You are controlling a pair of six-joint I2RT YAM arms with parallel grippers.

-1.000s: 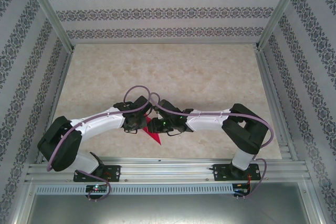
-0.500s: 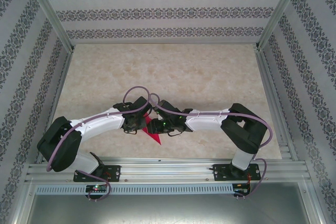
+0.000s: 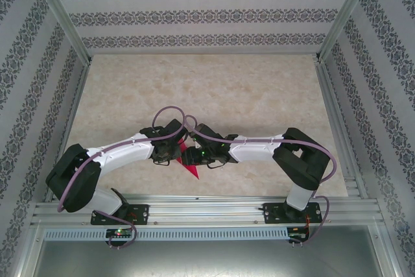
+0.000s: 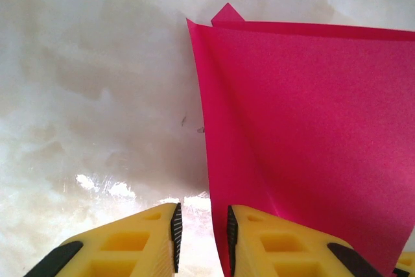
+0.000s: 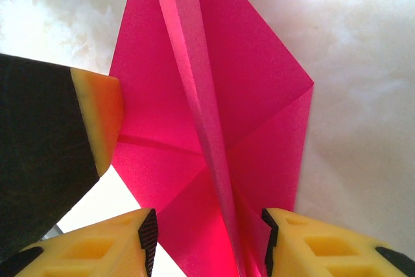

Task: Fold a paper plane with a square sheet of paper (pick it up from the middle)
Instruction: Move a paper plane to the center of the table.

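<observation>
The paper plane (image 3: pixel 190 167), a half-folded magenta-pink paper dart, lies in the top view at the near edge of the beige marbled table (image 3: pixel 259 95); the left wrist view has the left gripper (image 4: pixel 202 215) nearly closed at its edge, hold unclear; the right wrist view has the right gripper (image 5: pixel 209 225) spread astride the raised crease, where a squeeze might crush it.

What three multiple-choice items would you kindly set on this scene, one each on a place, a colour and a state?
1. Where on the table does the folded paper lie?
A. far left corner
B. by the near edge, midway across
C. far right corner
2. What colour is it?
A. blue
B. white
C. magenta-pink
3. How do the right fingers stand?
A. apart, the paper's ridge between them
B. pressed together
C. clamped on a cable
Key: 1 B, the top view shows it just ahead of the arm bases; 2 C, plain in both wrist views; 3 A, the right wrist view shows the gap.
</observation>
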